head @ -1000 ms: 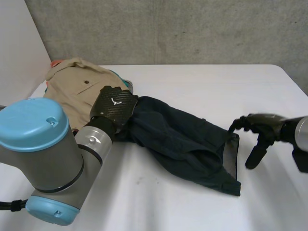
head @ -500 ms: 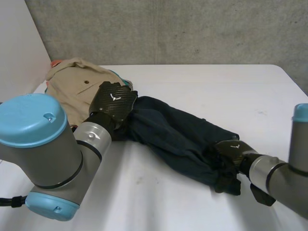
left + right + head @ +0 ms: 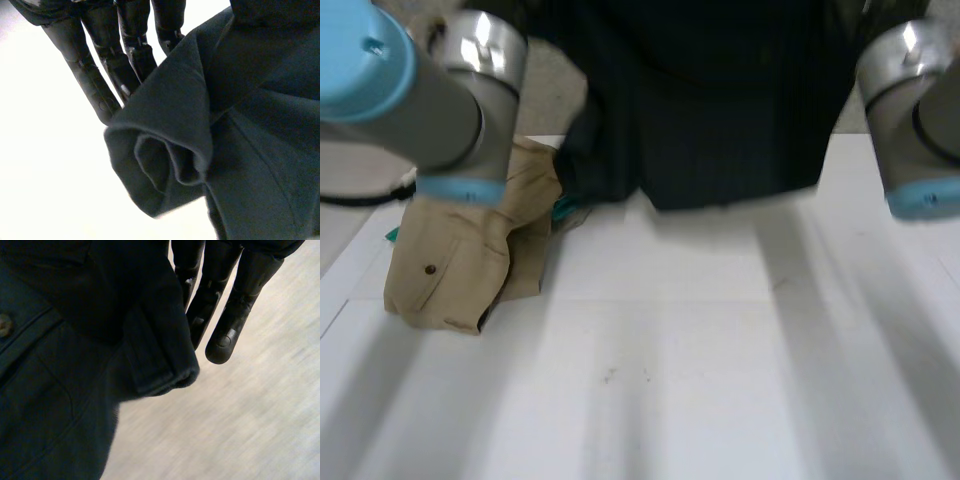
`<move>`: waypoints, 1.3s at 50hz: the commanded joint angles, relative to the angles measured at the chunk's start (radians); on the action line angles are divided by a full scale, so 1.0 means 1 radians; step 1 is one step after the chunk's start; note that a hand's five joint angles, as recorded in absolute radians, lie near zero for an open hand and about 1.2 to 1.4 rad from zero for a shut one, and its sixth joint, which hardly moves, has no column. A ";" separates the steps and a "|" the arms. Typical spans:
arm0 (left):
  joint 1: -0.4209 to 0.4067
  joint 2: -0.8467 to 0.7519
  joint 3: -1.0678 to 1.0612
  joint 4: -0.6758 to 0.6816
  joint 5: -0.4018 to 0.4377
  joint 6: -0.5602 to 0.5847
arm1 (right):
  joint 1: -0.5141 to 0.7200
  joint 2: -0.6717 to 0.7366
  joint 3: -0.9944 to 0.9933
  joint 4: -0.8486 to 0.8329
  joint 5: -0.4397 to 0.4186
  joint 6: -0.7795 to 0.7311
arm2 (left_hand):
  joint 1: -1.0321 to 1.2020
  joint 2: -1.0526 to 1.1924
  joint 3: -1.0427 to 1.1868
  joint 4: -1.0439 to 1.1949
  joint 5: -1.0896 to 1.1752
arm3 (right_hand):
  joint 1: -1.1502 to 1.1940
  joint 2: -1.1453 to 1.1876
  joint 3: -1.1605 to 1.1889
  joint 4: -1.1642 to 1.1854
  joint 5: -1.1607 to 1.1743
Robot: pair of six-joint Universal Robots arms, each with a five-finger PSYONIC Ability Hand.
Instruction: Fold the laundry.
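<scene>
Head view shows the dark navy garment (image 3: 720, 130) held up in the air between the left arm (image 3: 430, 80) and the right arm (image 3: 910, 110). It hangs as one wide, flat panel, and its lower hem is above the far part of the white table (image 3: 720, 380). One side of the panel, near the left arm, is bunched and hangs just beside a beige garment (image 3: 460, 260).

In the left wrist view, the left hand (image 3: 125, 55) grips this garment. Its straight fingers lie against a rolled fold of cloth with a thick hem, and the thumb is covered by cloth. In the right wrist view, the right hand (image 3: 225, 305) grips it in the same way, with straight fingers beside a folded hem edge. A small round button (image 3: 4, 325) sits on the cloth there.

The beige garment lies crumpled on the table's left part, close to the table's left edge, with one small dark button (image 3: 430, 268). A bit of teal cloth (image 3: 565, 207) shows at its side. Below the hanging hem, the wide white surface of the table is open toward the camera.

I count two garments, one teal piece and two arms.
</scene>
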 commanded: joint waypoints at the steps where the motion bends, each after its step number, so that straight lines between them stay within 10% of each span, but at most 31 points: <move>1: 0.010 0.010 -0.013 0.148 0.013 -0.070 | 0.004 0.009 -0.040 -0.186 0.009 -0.052 | 0.272 0.201 0.204 0.194 0.267 | 0.437 0.225 0.211 0.209 0.243; 18: -0.040 -0.005 -0.618 0.080 0.016 -0.074 | 0.006 0.165 0.316 0.099 -0.029 -0.081 | 0.272 0.201 0.204 0.194 0.267 | 0.437 0.225 0.211 0.209 0.243; 34: -0.062 0.120 -0.783 -0.395 0.011 -0.065 | -0.011 0.019 0.558 0.451 -0.078 -0.132 | 0.272 0.201 0.204 0.194 0.267 | 0.437 0.225 0.211 0.209 0.243; 37: -0.066 0.154 -0.822 -0.398 0.014 -0.065 | -0.019 -0.006 0.590 0.510 -0.135 -0.142 | 0.079 0.009 0.012 0.001 0.074 | 0.337 0.124 0.110 0.108 0.143; 41: -0.070 0.182 -0.857 -0.384 0.013 -0.065 | -0.066 -0.020 0.610 0.524 -0.182 -0.139 | -0.174 -0.244 -0.242 -0.252 -0.179 | -0.657 -0.869 -0.883 -0.885 -0.851; 65: -0.033 0.168 -0.905 -0.303 0.010 -0.064 | -0.175 -0.061 0.589 0.561 -0.236 -0.148 | -0.294 -0.365 -0.362 -0.372 -0.299 | -0.484 -0.696 -0.710 -0.712 -0.677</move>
